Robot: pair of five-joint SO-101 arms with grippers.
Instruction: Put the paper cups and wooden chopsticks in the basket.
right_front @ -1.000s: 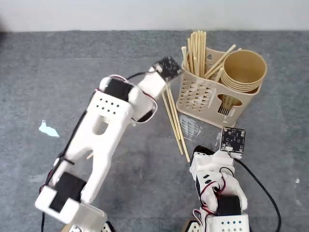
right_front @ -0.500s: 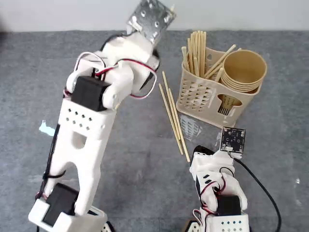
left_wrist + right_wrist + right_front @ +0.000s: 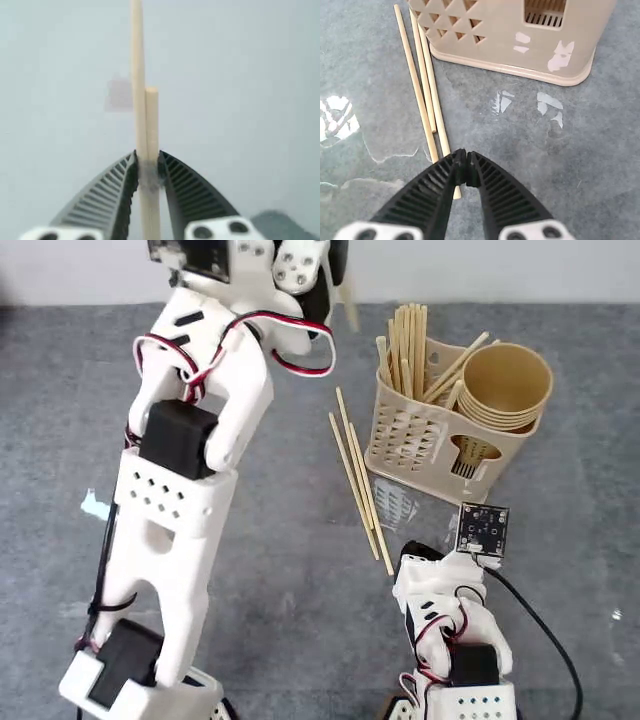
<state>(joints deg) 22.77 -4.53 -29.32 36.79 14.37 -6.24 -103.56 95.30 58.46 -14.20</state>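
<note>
Grey worktop [image 3: 270, 570], bounded at the far edge by a pale wall. Item 1: beige openwork basket [image 3: 415, 440], standing at far right of centre. Its right part holds a nested stack of paper cups [image 3: 508, 380], mouths up; its left part holds a bundle of wooden chopsticks [image 3: 408, 340], upright and leaning, with the ends above the rim. Item 2: three loose chopsticks [image 3: 422, 85], flat on the worktop just left of the basket, nearly parallel and touching one another, running from far left to near right. Whether the far ends touch the basket's base cannot be told. Item 3: held pair of chopsticks [image 3: 151, 130], side by side, one reaching further past the tips than the other, clamped between the left jaws. Left arm [image 3: 190, 460] is raised high at far left of the basket, against the wall. Right arm [image 3: 450, 625] sits at the near edge, in front of the basket. The right jaws are closed with nothing between them, low above the worktop, the tips over the near end of the loose chopsticks. Item 4: small pale blue scrap [image 3: 97, 506], at the left of the worktop, well apart from the rest.
</note>
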